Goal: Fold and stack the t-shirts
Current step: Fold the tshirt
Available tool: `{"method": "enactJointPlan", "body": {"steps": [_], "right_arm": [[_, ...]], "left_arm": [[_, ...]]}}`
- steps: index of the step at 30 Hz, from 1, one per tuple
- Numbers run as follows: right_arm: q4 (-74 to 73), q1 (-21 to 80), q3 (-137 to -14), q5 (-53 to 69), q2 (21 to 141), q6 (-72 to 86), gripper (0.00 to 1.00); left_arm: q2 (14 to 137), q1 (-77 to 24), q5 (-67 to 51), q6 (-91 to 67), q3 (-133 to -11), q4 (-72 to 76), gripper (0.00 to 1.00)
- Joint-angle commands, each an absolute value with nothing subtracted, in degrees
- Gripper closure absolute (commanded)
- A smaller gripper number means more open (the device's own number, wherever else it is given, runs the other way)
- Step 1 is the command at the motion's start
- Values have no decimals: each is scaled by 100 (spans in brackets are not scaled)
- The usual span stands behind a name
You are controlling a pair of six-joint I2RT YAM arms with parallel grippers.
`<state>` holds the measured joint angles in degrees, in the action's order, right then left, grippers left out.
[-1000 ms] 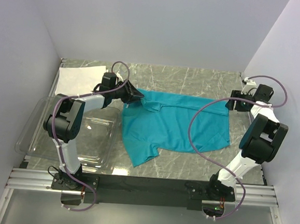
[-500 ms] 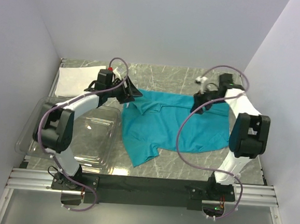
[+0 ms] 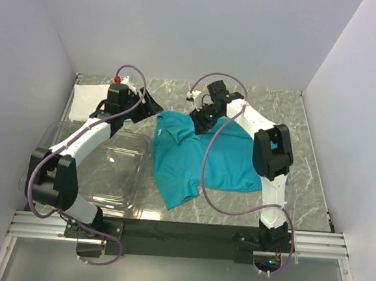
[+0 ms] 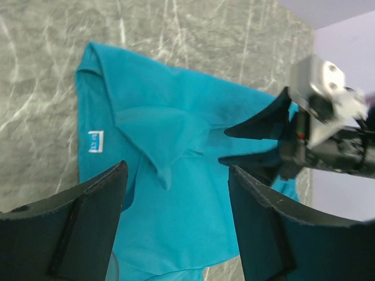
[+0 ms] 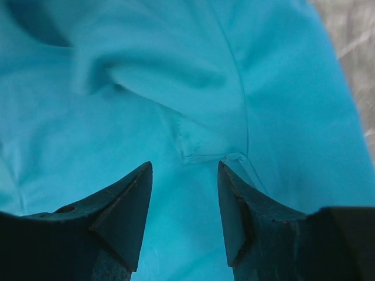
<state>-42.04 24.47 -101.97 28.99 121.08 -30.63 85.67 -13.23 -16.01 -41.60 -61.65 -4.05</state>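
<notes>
The teal-blue t-shirt (image 3: 225, 160) lies spread and rumpled on the marble table, collar end at the far left. The white t-shirt (image 3: 87, 99) is a folded rectangle at the back left. My left gripper (image 3: 155, 105) is open and empty, hovering just left of the teal shirt's collar edge; its wrist view shows the shirt (image 4: 170, 193) below the gripper (image 4: 176, 170). My right gripper (image 3: 197, 125) is open and empty, low over the shirt's collar area; its wrist view shows the gripper (image 5: 184, 166) over a fold and seam of the shirt (image 5: 176, 88). It also shows in the left wrist view (image 4: 237, 143).
A clear plastic bin (image 3: 50, 159) sits at the left front, touching the shirt's left side. Grey walls close in the table at the back and both sides. The right arm's cable loops over the shirt.
My right arm has swung from the far right edge leftwards to the shirt's collar area. My left gripper has drawn back and left, off the shirt's edge.
</notes>
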Motion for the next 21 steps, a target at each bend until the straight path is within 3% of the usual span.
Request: {"method": "enactJointPlan", "body": {"steps": [1,17,20,21], "right_arm": [[-4088,2417,-10371,2250,12287,-2180,45],[-4025,2725,-10573,1811,12876,-1881,46],[-4043,2751,-10547,1749,12876,-1890,50],[-4060,2768,-10556,1714,12893,-1872,57]], "left_arm": [[8288,-1336,-1424,-4280,-6056,-263,26],[8271,-1195,-1670,-4307,-5730,-176,26],[8262,-1187,-1679,-4324,-5695,-132,26],[8270,-1187,-1679,-4333,-5695,-114,26]]}}
